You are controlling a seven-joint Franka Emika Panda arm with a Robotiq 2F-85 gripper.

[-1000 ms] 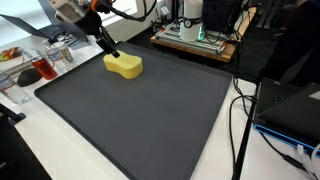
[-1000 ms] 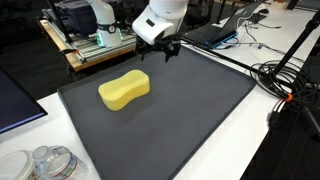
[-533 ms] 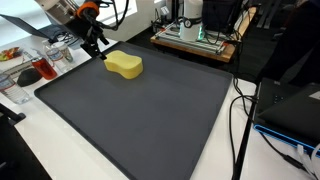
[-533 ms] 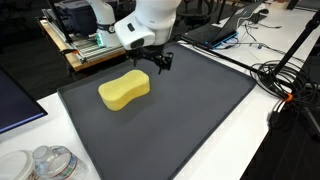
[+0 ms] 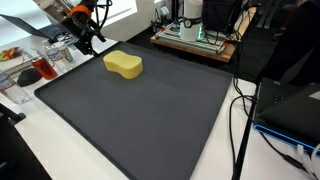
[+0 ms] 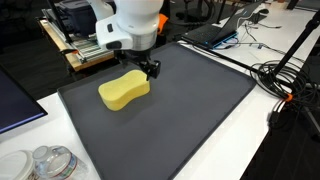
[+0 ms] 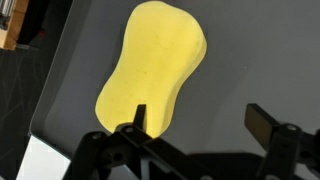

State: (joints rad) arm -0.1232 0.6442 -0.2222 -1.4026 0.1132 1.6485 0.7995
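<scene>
Hovering gripper [image 6: 150,68] by yellow sponge [image 6: 124,91], jaws wide open, empty. Pre-grasp, apparently: calls for centring over it, then descent.

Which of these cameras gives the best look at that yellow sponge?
The wrist view: the yellow sponge shows large from above, its waisted shape clear. Both exterior views show it small, at a slant, on the dark mat.

I see a white bench [image 6: 250,150] carrying a dark grey mat [image 6: 185,110]. A yellow sponge [image 6: 124,91] lies flat on the mat near one corner, with clear containers [image 6: 45,163] just off another.
</scene>
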